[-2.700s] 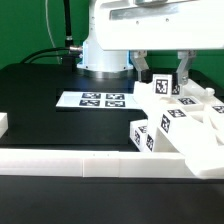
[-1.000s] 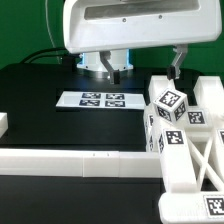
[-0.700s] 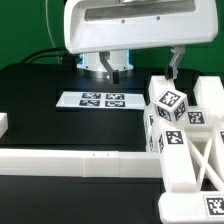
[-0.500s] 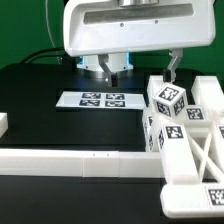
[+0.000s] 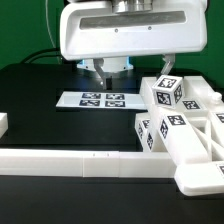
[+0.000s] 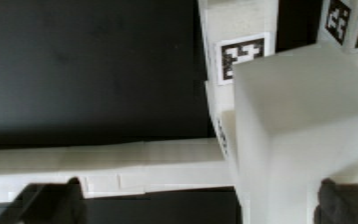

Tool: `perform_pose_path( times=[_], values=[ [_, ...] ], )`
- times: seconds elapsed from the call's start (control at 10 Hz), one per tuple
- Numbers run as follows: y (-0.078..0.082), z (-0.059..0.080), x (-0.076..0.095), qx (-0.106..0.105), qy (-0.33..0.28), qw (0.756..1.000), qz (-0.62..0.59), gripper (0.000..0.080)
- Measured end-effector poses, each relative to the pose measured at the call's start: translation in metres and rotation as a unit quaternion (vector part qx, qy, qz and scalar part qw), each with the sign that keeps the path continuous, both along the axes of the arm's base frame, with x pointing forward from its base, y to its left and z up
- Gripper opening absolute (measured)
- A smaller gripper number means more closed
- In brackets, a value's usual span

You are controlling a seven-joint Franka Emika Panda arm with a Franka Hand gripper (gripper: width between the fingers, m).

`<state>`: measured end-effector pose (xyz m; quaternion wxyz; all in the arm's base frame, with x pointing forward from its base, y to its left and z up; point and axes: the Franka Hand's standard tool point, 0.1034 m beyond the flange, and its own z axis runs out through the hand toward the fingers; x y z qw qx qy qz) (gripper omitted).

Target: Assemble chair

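Your gripper (image 5: pixel 132 68) is spread wide and isn't clamped on anything. In the exterior view one finger (image 5: pixel 100 71) hangs over the black table (image 5: pixel 40 95), just behind the marker board (image 5: pixel 100 100). The other finger is way over toward the exterior view's right, just above the top corner of the chair (image 5: pixel 175 125). The first finger is well clear of the chair. Whether the second one actually touches it, you can't tell from here.

The chair itself is a half-built cluster of white blocky parts on the exterior view's right side of the table, with tags facing every which way. A square-ended post (image 5: pixel 166 91) stands at the back with more tagged blocks lower down in front of it. A flat slab (image 5: pixel 195 150) tilts down toward the camera and overhangs the end of the long white border wall (image 5: pixel 70 160).

In the wrist view, a big white chunk of the chair (image 6: pixel 291 130) fills only the right part of the gap between the two dark fingertips. Neither tip is clearly pressed against it. A few tags show on parts further out, and the border wall (image 6: pixel 87 165) runs across underneath.
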<state>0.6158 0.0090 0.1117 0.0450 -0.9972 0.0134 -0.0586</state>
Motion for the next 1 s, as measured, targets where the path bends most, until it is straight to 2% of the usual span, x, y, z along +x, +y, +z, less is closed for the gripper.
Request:
perform_pose_path(
  times=[0.5,0.8,1.0],
  values=[
    [0.000,0.000,0.000,0.000,-0.001,1.000,0.000,0.0648],
    [-0.016,-0.009,-0.020,-0.004,0.001,1.000,0.002,0.0648],
    [-0.014,-0.015,-0.028,-0.006,-0.001,1.000,0.002,0.0648]
  ],
)
